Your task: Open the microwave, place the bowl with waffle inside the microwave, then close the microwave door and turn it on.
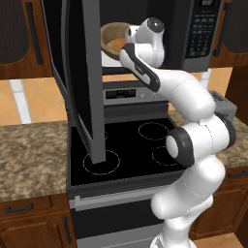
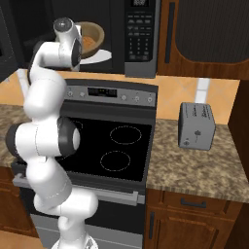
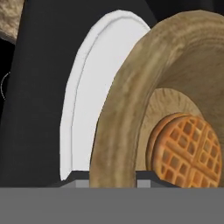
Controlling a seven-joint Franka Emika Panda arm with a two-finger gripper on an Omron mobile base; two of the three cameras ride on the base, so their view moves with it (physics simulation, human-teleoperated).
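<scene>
The microwave (image 1: 203, 34) hangs over the stove with its door (image 1: 80, 72) swung wide open to the left. My gripper (image 3: 112, 182) is shut on the rim of the tan bowl (image 3: 118, 127), which I hold tilted on its side within the microwave's opening. The golden waffle (image 3: 190, 153) rests against the bowl's inner wall. Just beyond the bowl lies the white round plate (image 3: 83, 109). From the base, the bowl (image 1: 112, 35) and waffle (image 1: 116, 46) appear above the plate (image 2: 99, 57), left of the keypad (image 2: 140, 36). The hand covers the fingers in both base views.
The black stove (image 1: 131, 145) lies below, and the open door hangs over its left burners. Granite counters flank it, with a grey toaster (image 2: 196, 125) on the right one. Wooden cabinets (image 2: 204, 34) stand beside the microwave.
</scene>
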